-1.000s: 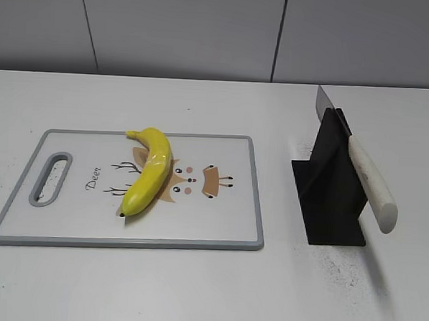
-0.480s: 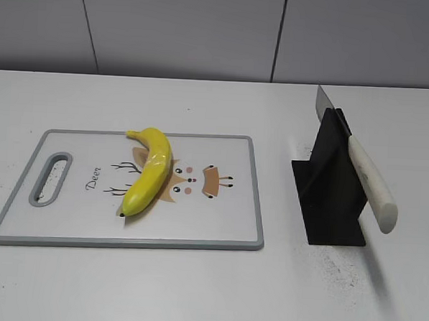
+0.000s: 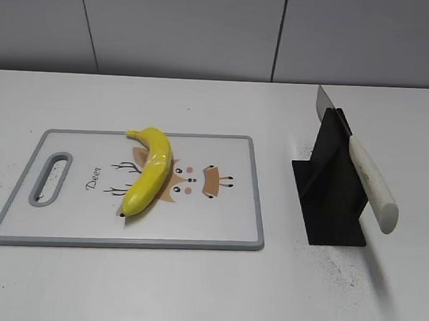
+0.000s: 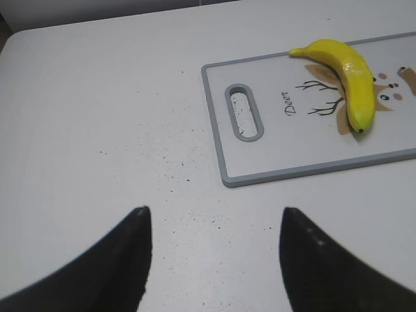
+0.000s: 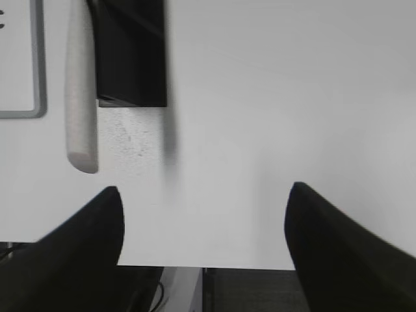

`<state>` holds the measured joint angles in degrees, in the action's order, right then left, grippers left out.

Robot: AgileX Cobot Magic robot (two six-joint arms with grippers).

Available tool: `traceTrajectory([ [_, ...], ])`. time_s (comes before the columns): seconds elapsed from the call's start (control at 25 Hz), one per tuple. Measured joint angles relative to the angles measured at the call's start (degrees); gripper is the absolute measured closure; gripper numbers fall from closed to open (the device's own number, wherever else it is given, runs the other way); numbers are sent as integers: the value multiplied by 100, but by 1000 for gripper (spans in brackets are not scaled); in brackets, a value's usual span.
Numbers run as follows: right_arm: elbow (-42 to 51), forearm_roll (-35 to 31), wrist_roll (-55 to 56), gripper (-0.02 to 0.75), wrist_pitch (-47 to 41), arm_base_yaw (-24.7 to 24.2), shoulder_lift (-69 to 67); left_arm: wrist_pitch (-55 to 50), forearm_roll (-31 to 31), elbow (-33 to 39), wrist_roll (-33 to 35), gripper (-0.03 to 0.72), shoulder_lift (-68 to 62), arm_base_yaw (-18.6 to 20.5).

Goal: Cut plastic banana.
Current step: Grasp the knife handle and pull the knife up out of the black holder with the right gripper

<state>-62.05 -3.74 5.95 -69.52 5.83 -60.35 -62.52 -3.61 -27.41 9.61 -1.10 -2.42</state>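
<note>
The plastic banana [image 3: 151,170] is glossy yellow and curved. It lies on a white cutting board [image 3: 74,225] with a grey rim and a deer drawing. It also shows in the left wrist view [image 4: 350,78], at the top right. A knife [image 3: 370,181] with a pale handle rests slanted in a black holder [image 3: 328,188] to the board's right. In the right wrist view the knife handle [image 5: 80,97] lies at the upper left. My left gripper [image 4: 214,218] is open and empty over bare table, left of the board. My right gripper [image 5: 205,195] is open and empty near the table's front edge. Neither arm shows in the exterior view.
The white table [image 3: 193,296] has dark specks near the holder and left of the board [image 4: 234,123]. The table's front edge [image 5: 214,267] shows in the right wrist view, with dark floor below. A grey panelled wall stands behind.
</note>
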Motion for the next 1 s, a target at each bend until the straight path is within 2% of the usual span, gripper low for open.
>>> traceTrajectory([
  [0.16,-407,-667,-207,153,4,7,-885,0,0,0,0,95,0,0],
  [0.28,-661,-790,-240,153,11,309,-1448,0,0,0,0,95,0,0],
  [0.48,-847,-215,301,153,17,1421,-2181,0,0,0,0,101,0,0],
  [0.6,-847,167,789,153,17,1803,-2552,0,0,0,0,101,0,0],
  [1.0,-847,173,1020,159,8,1871,-3547,0,3,0,0,102,0,0],
])
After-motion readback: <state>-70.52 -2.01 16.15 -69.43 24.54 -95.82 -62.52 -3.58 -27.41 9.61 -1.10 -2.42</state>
